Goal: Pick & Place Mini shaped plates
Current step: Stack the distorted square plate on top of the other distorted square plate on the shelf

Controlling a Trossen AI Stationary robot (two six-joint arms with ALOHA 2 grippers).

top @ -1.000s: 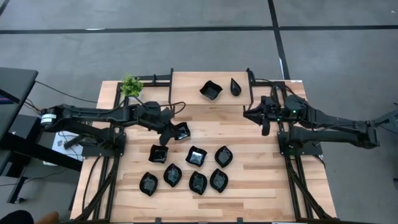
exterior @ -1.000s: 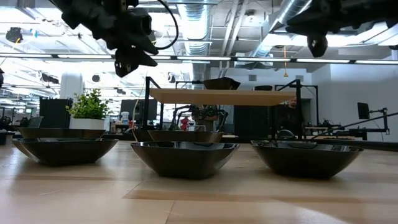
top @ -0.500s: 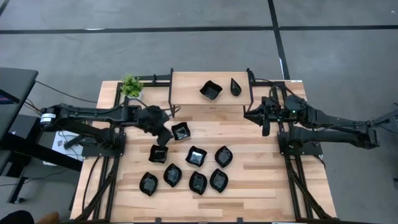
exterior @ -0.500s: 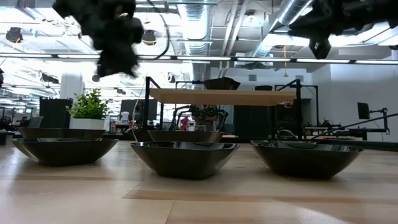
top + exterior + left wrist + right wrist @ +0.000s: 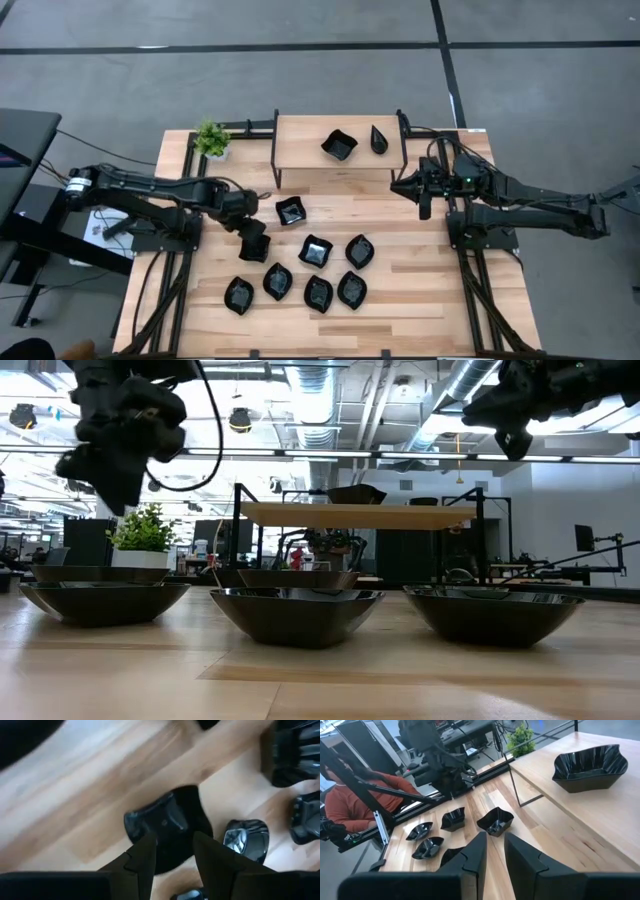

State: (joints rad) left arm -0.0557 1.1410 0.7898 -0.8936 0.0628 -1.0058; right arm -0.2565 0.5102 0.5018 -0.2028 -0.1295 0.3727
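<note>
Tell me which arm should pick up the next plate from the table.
Left. Its tool hangs open right over a square plate in the cluster, while the right tool waits beside the raised shelf, away from the plates.

Open-plan robotics lab, exposed ceiling ducts [image 5: 330,400], strip lights, equipment racks, wooden workbench [image 5: 420,275] on grey concrete

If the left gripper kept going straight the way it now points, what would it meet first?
Most likely the square black plate straight ahead of the left gripper, framed between its open jaws in the wrist view; how far off it lies is unclear.
</note>
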